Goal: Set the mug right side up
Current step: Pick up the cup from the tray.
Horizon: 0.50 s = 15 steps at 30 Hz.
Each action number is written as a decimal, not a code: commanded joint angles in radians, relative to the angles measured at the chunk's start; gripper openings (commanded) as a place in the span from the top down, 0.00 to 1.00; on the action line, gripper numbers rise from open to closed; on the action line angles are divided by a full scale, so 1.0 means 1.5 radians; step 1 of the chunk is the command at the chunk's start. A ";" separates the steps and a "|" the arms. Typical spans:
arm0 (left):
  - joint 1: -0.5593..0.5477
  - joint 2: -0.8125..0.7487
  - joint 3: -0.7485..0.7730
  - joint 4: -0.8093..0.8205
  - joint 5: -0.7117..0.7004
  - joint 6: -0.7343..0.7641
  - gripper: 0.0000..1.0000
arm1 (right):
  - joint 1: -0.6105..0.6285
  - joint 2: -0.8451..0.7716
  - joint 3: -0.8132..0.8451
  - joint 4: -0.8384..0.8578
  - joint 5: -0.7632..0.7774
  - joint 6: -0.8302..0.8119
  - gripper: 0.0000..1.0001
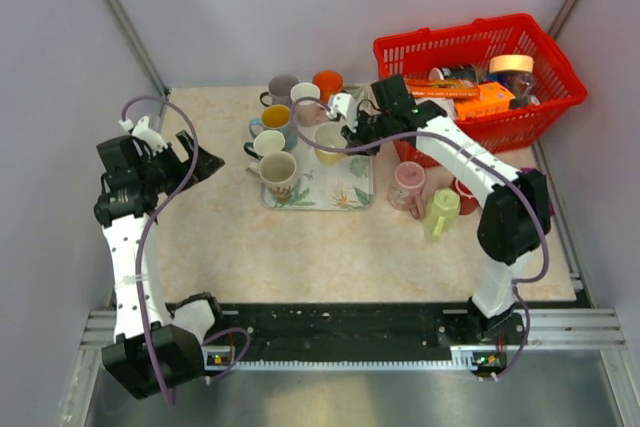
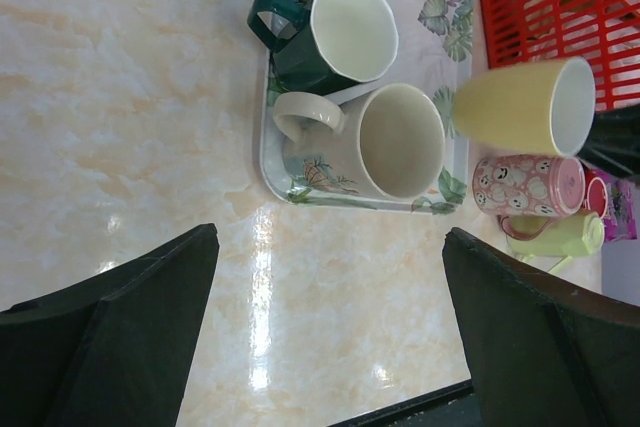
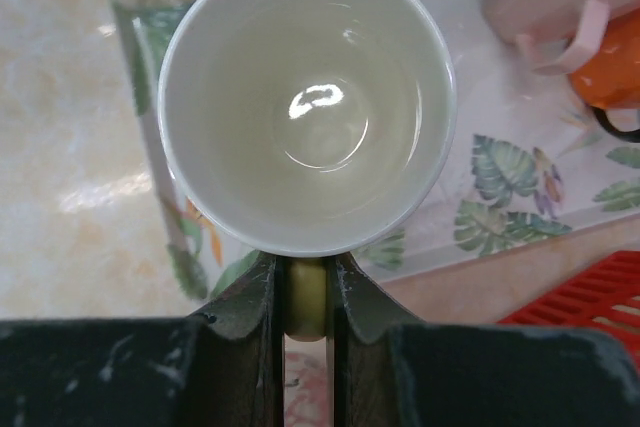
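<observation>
Yellow mug held by its handle over the leaf-print tray

Right gripper is clamped on the mug's handle, one finger on each side of it. The mug's white inside faces up into the wrist camera and is empty. It hangs at the right-hand part of the tray, which lies toward the far edge of the tabletop (whether the base touches the tray cannot be told). Other mugs stand mouth-up on the tray, a cream floral mug nearest the near edge. Off the tray to its right, a pink face-print mug stands on the table. A red basket fills the far right corner. Left gripper hovers near the left edge, fingers spread wide with nothing between them.
</observation>
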 commanded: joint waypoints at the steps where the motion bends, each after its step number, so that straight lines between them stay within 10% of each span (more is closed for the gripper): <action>1: 0.005 -0.010 0.010 -0.001 0.008 0.025 0.01 | 0.010 0.077 0.083 0.120 0.071 0.091 1.00; 15: 0.021 -0.038 -0.009 -0.024 0.024 0.052 0.01 | 0.013 0.300 0.327 0.079 0.064 0.153 1.00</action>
